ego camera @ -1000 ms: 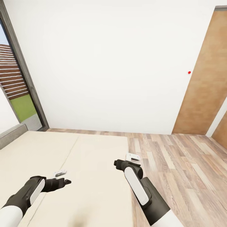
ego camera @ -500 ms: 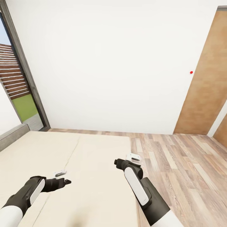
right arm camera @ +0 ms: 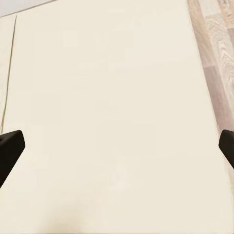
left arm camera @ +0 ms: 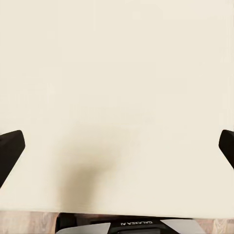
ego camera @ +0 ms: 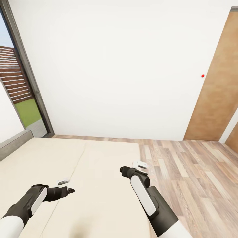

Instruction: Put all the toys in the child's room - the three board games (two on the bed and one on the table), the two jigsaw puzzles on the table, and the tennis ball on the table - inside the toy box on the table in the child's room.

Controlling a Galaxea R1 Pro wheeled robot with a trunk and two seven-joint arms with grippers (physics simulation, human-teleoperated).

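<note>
Between the earlier head views and this one, the whole picture shifted slightly sideways, so the camera had moved; both arms kept their pose.

Head view: the wide cream-beige mattress bed [ego camera: 99, 172] with its lengthwise seam lay below both arms, bare of toys. The left gripper [ego camera: 66, 186] hung over the seam and the right gripper [ego camera: 138, 167] over the bed's right edge. To the right lay open wood-plank floor [ego camera: 191, 178] up to the brown wooden door [ego camera: 215, 96]. A plain white wall [ego camera: 115, 66] closed the far side, and a dark-framed window [ego camera: 23, 86] stood at the left.

Left wrist view: the black fingertips [left arm camera: 10, 148] sat at opposite margins, spread wide, nothing between them; a floor strip showed past the mattress edge.

Right wrist view: the black fingertips [right arm camera: 9, 146] were equally wide apart and empty, over the mattress, with seam and floor at opposite sides.
</note>
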